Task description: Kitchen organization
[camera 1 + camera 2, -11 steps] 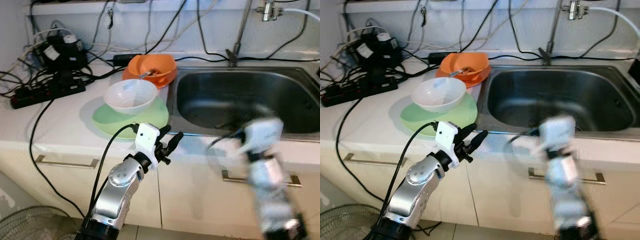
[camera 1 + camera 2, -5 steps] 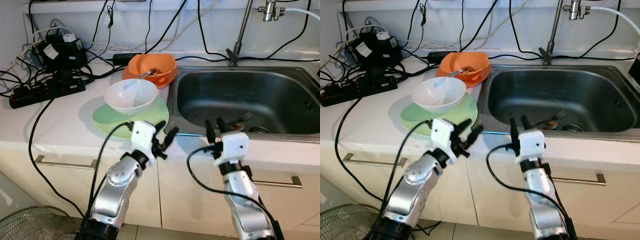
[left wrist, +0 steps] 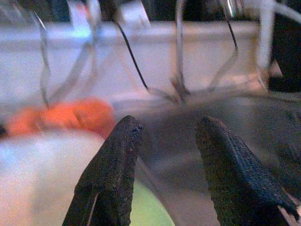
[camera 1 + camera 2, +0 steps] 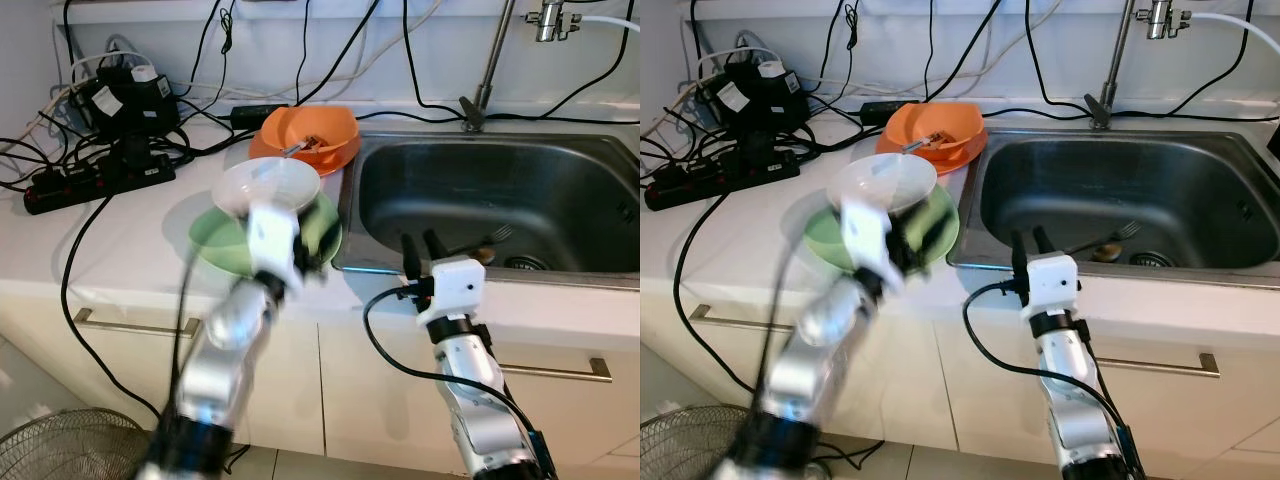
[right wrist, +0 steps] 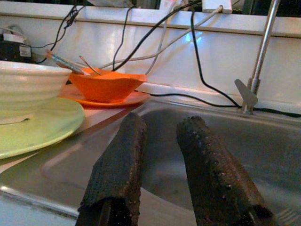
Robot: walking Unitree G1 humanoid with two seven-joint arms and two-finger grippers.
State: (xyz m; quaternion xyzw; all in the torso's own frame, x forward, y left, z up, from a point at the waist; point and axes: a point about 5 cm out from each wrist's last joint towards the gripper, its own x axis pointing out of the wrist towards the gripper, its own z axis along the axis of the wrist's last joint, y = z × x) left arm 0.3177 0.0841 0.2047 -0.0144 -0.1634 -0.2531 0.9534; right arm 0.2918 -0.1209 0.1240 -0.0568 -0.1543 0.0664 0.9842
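The left hand, smeared by motion, hangs above the desk with its two black fingers spread apart. Straight ahead at twelve o'clock, close by, sits the white ceramic bowl on the pale green round plate, and beyond it the orange bowl holding utensils. The right hand, fingers slightly parted, points into the stainless steel sink, where a fork lies at its one o'clock. For the bowl, I'd say the left arm is plainly the nearer.
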